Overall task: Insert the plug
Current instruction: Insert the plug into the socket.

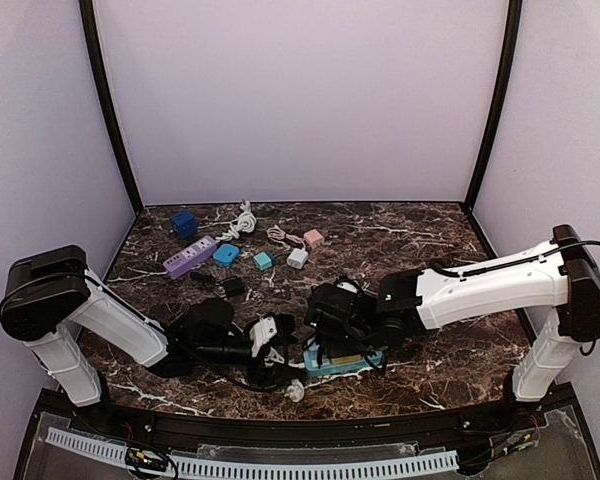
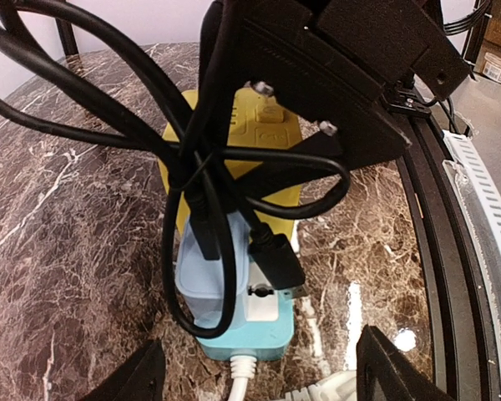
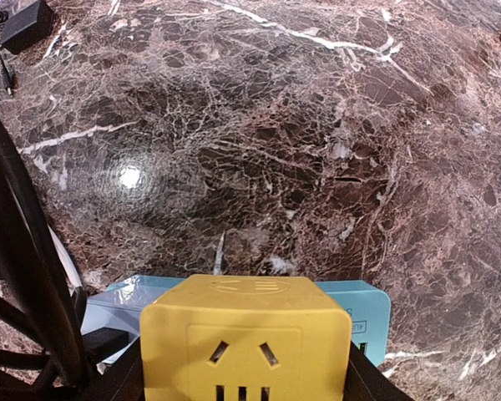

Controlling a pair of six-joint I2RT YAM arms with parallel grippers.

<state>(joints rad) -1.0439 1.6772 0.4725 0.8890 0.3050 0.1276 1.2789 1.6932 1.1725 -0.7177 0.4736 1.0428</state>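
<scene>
1 boxy yellow adapter (image 3: 246, 326) clamped in right tool (image 3: 242, 378), over glossy pale-blue power strip (image 2: 242, 342), left tool (image 2: 259, 376) open

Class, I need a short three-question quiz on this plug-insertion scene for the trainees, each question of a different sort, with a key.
1. True or false: the right gripper is shut on the yellow adapter.
2. Multiple choice: in the top view, what colour is the back-left power strip? A purple, B red, C green.
3. Fill in: the left gripper has its jaws ____ (open or shut).

Key: 1 true; 2 A; 3 open.
</scene>
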